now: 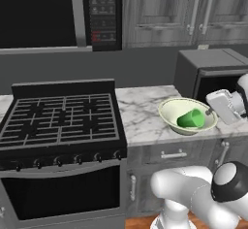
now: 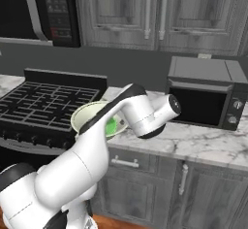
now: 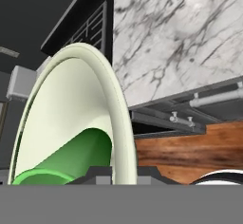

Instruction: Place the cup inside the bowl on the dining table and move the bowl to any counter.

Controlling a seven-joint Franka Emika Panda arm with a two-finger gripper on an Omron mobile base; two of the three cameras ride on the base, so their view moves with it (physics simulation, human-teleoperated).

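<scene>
Fingers (image 3: 124, 174) nearly closed, pinching the rim of the bowl (image 1: 170, 112) from its right side. Bowl sits on the marble counter (image 1: 140, 111), between the stove (image 1: 60, 119) and the microwave (image 1: 208, 73). Cup (image 1: 192, 119) lies on its side inside the bowl, near the gripped rim.

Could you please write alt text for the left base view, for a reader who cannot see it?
A pale bowl with a green cup lying on its side inside sits at the marble counter, its right rim pinched by the white robot gripper. A black gas stove stands to the left, a dark microwave behind the bowl.
</scene>
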